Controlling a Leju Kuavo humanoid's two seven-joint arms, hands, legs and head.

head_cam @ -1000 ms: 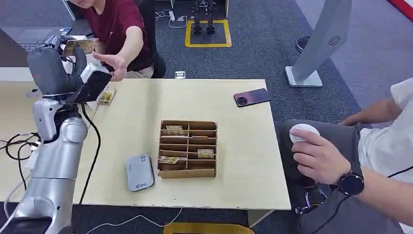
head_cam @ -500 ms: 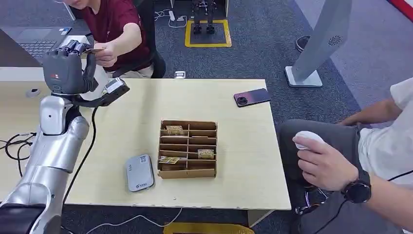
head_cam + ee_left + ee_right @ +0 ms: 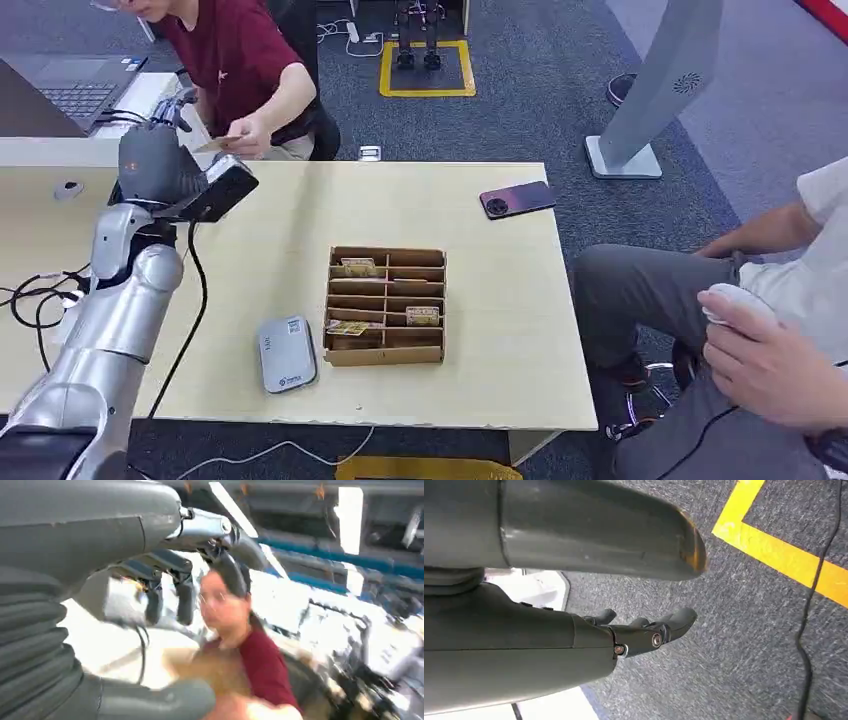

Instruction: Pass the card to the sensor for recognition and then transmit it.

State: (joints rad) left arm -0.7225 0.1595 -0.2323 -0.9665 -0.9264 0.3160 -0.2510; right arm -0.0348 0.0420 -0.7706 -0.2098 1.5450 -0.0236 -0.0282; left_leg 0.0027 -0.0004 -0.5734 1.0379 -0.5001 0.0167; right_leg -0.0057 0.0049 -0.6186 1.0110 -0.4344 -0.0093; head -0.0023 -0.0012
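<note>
Your left hand (image 3: 158,160) is raised at 10 o'clock of the table (image 3: 480,330), fingers apart, holding nothing. Note the card (image 3: 218,144) pinched in the person's hand (image 3: 246,137) just beside it. Your right hand (image 3: 644,630) hangs over carpet, fingers loosely spread and empty.

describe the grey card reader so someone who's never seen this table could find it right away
Start at the light wooden table and find the brown cardboard organizer with compartments near its middle. The sensor lies flat just beside the organizer, on the robot's left-arm side, close to the table's near edge. It is the only grey, rounded slab there, unlike the dark phone at the far side.
</note>
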